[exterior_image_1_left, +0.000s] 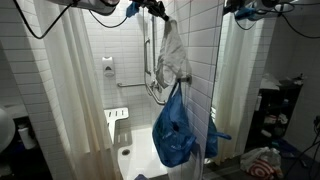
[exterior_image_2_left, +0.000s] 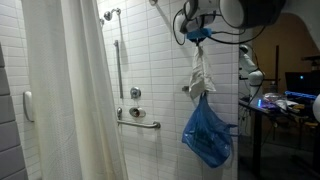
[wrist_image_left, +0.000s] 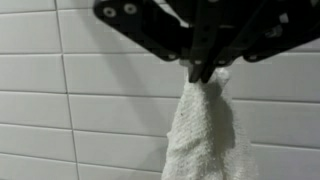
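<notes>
1. I judge this step to be holding aloft: my gripper (wrist_image_left: 203, 72) is pinched shut on the top of the white towel (wrist_image_left: 205, 130), high up beside the tiled wall (wrist_image_left: 60, 90)
2. Any next move calls for a firm pinch and slow travel, since a blue bag (exterior_image_2_left: 208, 135) dangles by the wall behind the towel's lower end
3. The towel hangs straight down from my fingers (wrist_image_left: 197, 50), with its tip caught between them

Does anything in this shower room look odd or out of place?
Yes. A white towel hangs pinched in the shut end effector high by the tiled wall, not on any hook. A crumpled blue bag dangles right below it; what holds the bag is unclear.
</notes>
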